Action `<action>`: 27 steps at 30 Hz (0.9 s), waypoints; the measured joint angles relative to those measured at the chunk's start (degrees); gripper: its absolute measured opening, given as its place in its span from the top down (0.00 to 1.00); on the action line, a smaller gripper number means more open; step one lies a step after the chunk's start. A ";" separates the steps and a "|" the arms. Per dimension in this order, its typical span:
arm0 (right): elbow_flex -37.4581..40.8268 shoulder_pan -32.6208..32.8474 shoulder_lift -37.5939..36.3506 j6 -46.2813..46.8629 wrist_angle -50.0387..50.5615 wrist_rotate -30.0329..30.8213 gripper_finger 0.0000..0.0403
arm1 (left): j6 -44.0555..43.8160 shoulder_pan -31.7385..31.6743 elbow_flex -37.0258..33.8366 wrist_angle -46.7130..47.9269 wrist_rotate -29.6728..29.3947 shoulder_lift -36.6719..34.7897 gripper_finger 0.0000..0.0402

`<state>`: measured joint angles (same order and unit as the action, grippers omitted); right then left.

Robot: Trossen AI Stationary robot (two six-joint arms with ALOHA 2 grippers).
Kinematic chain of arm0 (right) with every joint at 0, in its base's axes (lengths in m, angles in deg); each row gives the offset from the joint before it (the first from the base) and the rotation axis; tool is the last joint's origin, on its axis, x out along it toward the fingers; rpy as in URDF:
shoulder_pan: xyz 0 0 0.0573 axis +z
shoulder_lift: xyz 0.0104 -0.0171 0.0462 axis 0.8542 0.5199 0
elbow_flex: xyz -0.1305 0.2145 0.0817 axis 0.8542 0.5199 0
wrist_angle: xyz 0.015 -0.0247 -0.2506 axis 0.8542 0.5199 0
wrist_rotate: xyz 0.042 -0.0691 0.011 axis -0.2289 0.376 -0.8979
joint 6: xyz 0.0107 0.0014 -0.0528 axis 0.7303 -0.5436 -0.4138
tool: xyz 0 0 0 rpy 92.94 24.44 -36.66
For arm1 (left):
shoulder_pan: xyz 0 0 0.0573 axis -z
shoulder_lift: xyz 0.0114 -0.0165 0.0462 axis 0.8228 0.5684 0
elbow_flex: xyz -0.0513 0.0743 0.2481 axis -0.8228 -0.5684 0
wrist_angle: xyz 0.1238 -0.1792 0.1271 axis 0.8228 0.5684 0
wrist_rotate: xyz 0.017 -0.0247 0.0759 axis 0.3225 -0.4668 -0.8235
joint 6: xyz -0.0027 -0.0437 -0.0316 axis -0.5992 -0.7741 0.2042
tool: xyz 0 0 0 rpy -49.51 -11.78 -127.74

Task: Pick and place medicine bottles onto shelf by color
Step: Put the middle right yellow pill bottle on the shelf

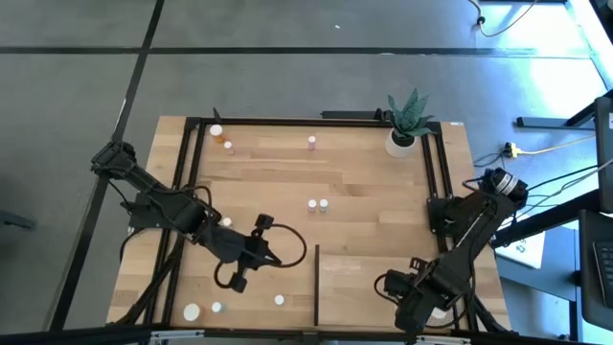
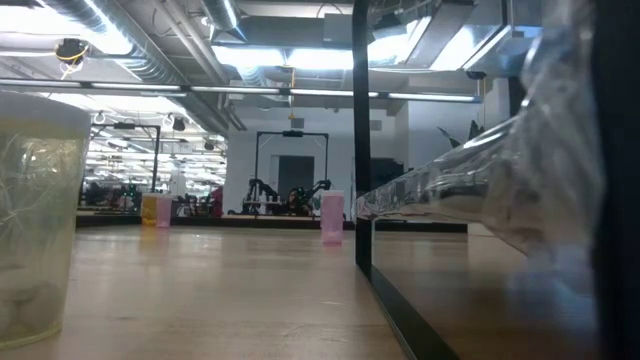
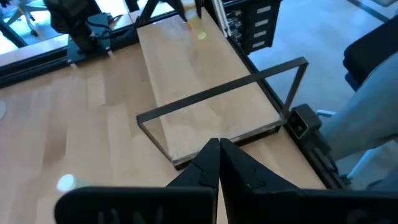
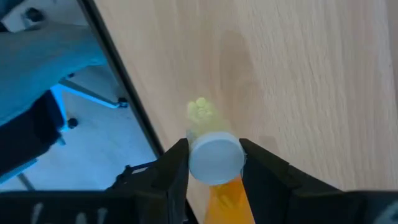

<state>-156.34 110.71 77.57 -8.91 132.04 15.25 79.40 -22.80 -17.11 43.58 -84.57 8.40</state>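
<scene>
A: Shelf [image 1: 378, 283] is seen in the high view as the light panel at the table's near right, with its thin dark upright edge [image 1: 317, 285] on the side toward the table's middle. Right gripper [image 1: 421, 305] is placed over the shelf's near corner, away from that edge. What is held cannot be told from this view.

B: Left gripper [image 1: 278, 257] is found just off the upright edge, high above the bare tabletop [image 1: 364, 172], fingers pressed together, nothing held. Loose bottles?

A: Two small white-capped ones [image 1: 318, 205] are noted beyond the shelf, toward the table's middle. A pink one [image 1: 312, 142] stands farther back. Three more [image 1: 278, 300] lie off the upright edge, near the front. A potted plant [image 1: 406, 123] is set at the far corner beyond the shelf.

B: Low view?

A: Upright edge [image 2: 361, 140] is shown as a dark post. A pink bottle [image 2: 332, 218] stands just beside it, farther off. A big blurred pale bottle [image 2: 35, 215] fills the side away from the shelf.

B: Left wrist view: fingertips [image 3: 219, 163] are seen closed flat on each other, empty, pointed at the shelf [image 3: 205, 106] and its dark frame.

A: Right wrist view: an orange bottle with a white cap [image 4: 216, 163] is clamped between the two fingers [image 4: 174, 168], jaws narrowed onto it. It is held over the shelf wood [image 4: 298, 68], close to the shelf's outer edge.
</scene>
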 joint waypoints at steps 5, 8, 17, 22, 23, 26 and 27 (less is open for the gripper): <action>0.02 0.90 1.27 -0.03 -2.04 -1.00 0.66 | -0.05 0.44 0.00 -0.02 -0.02 0.00 1.00; 0.02 1.76 1.32 -0.02 -2.23 -1.00 0.66 | -0.06 0.45 0.00 -0.02 -0.02 0.00 1.00; 0.04 3.31 1.65 -0.48 -2.14 2.28 0.66 | -0.07 0.43 0.00 -0.80 -0.01 0.00 1.00; 0.04 4.12 1.68 -1.51 -1.80 3.95 0.66 | -0.05 0.43 0.00 -0.79 0.00 0.00 1.00; 0.04 4.13 1.77 -1.51 -1.79 3.91 0.66 | -0.05 0.43 0.00 -0.78 0.00 0.00 1.00; 0.04 4.22 2.36 -1.54 -1.52 3.36 0.66 | -0.05 0.43 0.00 -0.76 -0.04 0.00 1.00; 0.04 4.22 2.61 -1.66 -1.41 3.08 0.66 | -0.05 0.43 0.00 -0.76 -0.09 0.00 1.00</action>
<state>-156.30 114.92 80.17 -10.57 130.64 18.34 79.35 -22.37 -17.11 42.82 -84.65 8.40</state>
